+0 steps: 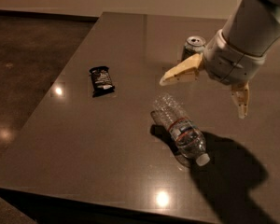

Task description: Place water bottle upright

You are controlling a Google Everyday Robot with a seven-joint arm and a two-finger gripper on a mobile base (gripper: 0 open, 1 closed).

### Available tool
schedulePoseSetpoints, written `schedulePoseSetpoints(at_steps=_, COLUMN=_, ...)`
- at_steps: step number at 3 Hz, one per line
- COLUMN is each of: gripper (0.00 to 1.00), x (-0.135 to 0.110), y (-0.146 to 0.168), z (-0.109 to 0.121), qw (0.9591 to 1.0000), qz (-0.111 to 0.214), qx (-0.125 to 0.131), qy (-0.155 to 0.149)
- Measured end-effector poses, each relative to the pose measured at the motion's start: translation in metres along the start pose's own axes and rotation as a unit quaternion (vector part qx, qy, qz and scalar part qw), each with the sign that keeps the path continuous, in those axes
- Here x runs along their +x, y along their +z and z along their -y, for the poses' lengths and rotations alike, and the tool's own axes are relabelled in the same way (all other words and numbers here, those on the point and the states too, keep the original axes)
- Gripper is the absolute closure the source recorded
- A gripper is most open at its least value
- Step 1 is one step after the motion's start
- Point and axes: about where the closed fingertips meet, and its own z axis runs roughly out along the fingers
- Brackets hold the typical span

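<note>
Water bottle, small, clear, ribbed plastic, lies on its side on the dark grey table, right of the middle and toward the near edge; its white screw cap is on and points to the near right, its base to the far left; a pale label band edged red and blue wraps its middle; whether any water is inside cannot be told through the clear wall.

A green-and-white metal drink can stands upright farther back, well apart from the bottle; its silver top shows, but whether it is opened cannot be made out, and its lower part is hidden behind one cream-coloured finger.

The gripper hangs above the table between can and bottle, touching neither; its jaws are spread wide and released, grasping nothing; one finger points left, the other downward on the right. The white arm behind it is cut off at the upper right corner; its dark shadow falls on the table just right of the cap.

A flat black snack packet lies to the left, well apart; its print is too small to read.
</note>
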Motion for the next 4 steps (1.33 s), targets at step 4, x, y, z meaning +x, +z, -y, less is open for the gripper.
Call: schedulePoseSetpoints(at_steps=4, gripper=0.00, x=-0.013, y=0.012, z=0.006, qw=0.9916, qz=0.002, qx=-0.050, qy=-0.119)
